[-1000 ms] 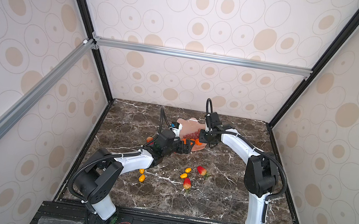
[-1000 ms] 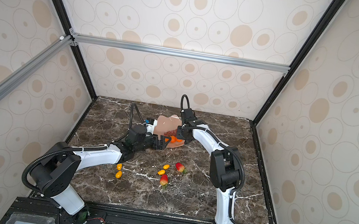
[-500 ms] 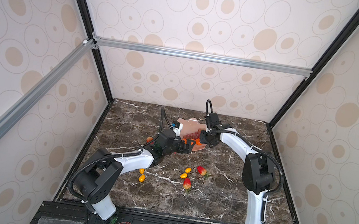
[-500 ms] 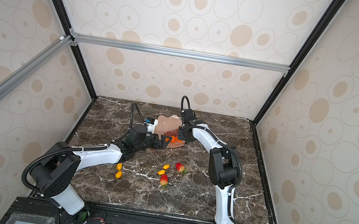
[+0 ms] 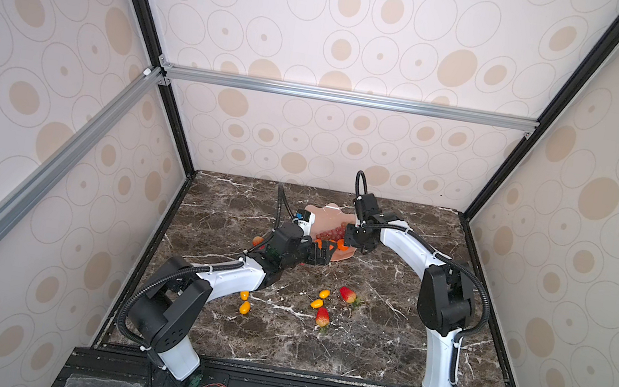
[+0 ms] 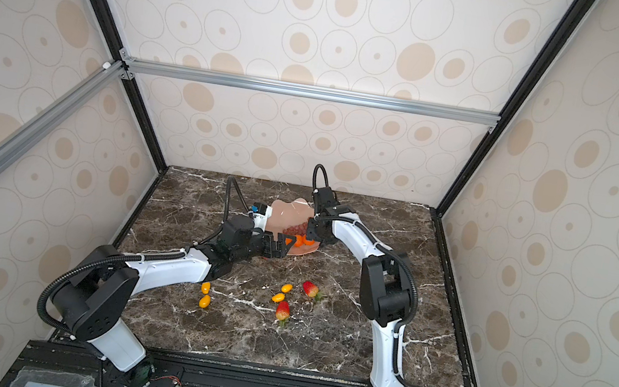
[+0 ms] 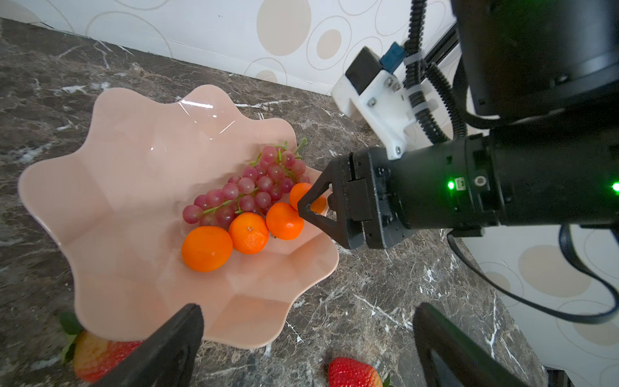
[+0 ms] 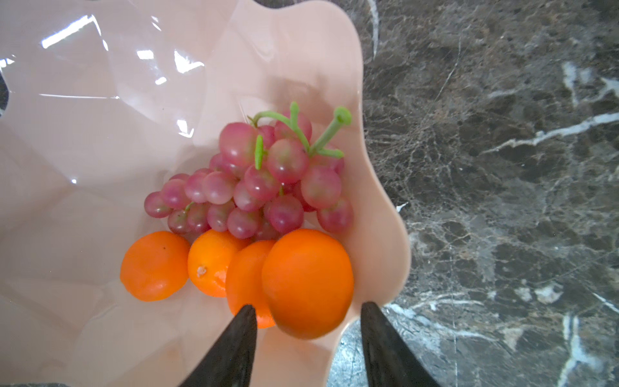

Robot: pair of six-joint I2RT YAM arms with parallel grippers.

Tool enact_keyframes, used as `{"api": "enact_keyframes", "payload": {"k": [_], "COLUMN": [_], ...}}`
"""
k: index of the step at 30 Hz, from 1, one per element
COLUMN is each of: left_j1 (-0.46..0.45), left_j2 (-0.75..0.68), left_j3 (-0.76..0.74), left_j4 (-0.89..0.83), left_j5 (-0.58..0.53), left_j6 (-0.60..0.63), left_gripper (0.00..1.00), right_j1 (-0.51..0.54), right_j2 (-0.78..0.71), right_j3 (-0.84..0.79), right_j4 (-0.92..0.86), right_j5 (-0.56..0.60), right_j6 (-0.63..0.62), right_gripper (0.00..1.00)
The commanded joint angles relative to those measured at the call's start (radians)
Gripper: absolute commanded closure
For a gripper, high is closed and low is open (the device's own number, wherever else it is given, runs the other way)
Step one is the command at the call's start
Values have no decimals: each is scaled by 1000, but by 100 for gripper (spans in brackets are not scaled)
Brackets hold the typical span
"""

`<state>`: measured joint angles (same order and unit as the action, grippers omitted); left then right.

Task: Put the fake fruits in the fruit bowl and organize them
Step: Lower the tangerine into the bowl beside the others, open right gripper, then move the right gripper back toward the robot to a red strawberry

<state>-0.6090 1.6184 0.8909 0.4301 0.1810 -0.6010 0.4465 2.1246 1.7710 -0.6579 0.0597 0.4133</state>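
Bright, even, diffuse lighting; soft shadows. White glare streaks on the glossy fruit bowl (image 8: 100, 140). Nearest tangerine (image 8: 308, 281) blurred; wide-angle bending at top-view edges.

In the left wrist view, one strawberry (image 7: 353, 372) is cut by the frame edge; another strawberry (image 7: 97, 355) is partly hidden behind the left fingers (image 7: 167, 348).

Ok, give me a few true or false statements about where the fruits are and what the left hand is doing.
1. The grape bunch lies in the fruit bowl. True.
2. Every strawberry is in the bowl. False: strawberries lie on the table, outside the bowl.
3. The left hand is open and empty. True.
4. The bowl holds only one tangerine. False: at least three tangerines rest in it, next to the grapes.
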Motion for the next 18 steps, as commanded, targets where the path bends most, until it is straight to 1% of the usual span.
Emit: {"api": "enact_keyframes", "payload": {"k": [1,7,13,18], "left_j1": [-6,-5,-5,-5], "left_j2": [-41,-123,-215,-305], "left_j3": [11,-13,-69,-144], "left_j4": [-18,-59,-83,-86], "left_j5": [-17,-52,-96,-127], "left_j6": [16,39,55,53], "left_gripper": [2,2,2,2], "right_j1": [-6,-5,12,48], "right_j2": [-20,-134,-266,-352], "right_j3": [13,-54,-196,-309], "right_j4": [-26,19,76,89], "right_j5": [0,-27,-54,-46], "right_j6": [-3,-23,-31,-46], "right_gripper": [46,44,44,45]}}
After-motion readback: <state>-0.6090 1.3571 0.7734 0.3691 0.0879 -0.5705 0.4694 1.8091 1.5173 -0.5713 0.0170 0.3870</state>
